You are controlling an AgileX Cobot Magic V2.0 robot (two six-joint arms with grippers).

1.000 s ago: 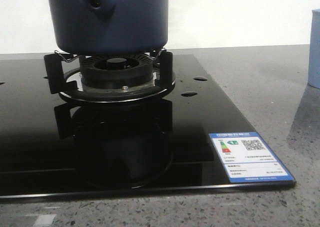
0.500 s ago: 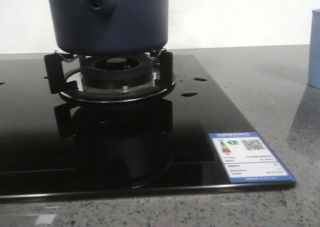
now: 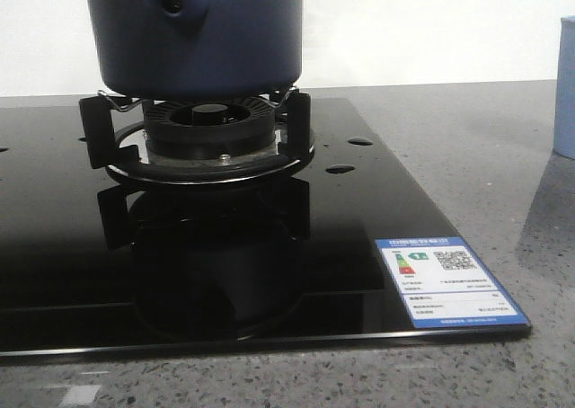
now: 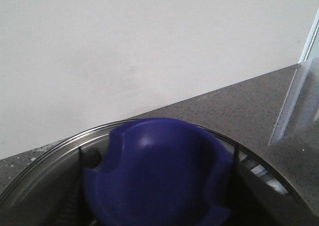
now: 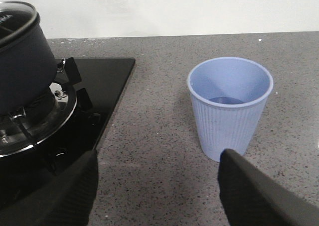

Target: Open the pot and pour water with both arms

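Observation:
The dark navy pot [image 3: 198, 39] stands on the burner [image 3: 211, 129], its handle lug [image 3: 172, 2] facing the camera. In the right wrist view the pot [image 5: 22, 66] carries a glass lid [image 5: 17, 12]. The lid's blue knob [image 4: 159, 171] fills the left wrist view above the lid's metal rim [image 4: 50, 151]. My left gripper [image 4: 157, 198] straddles that knob, dark fingers close on both sides; contact is not visible. My right gripper [image 5: 158, 159] hangs open over the countertop, between the stove edge and the pale blue cup [image 5: 229, 106].
A black glass stove top [image 3: 225, 246] with a label sticker [image 3: 446, 280] covers the left of the grey speckled counter [image 5: 164, 126]. The cup [image 3: 566, 84] sits at the far right edge of the front view. A white wall is behind.

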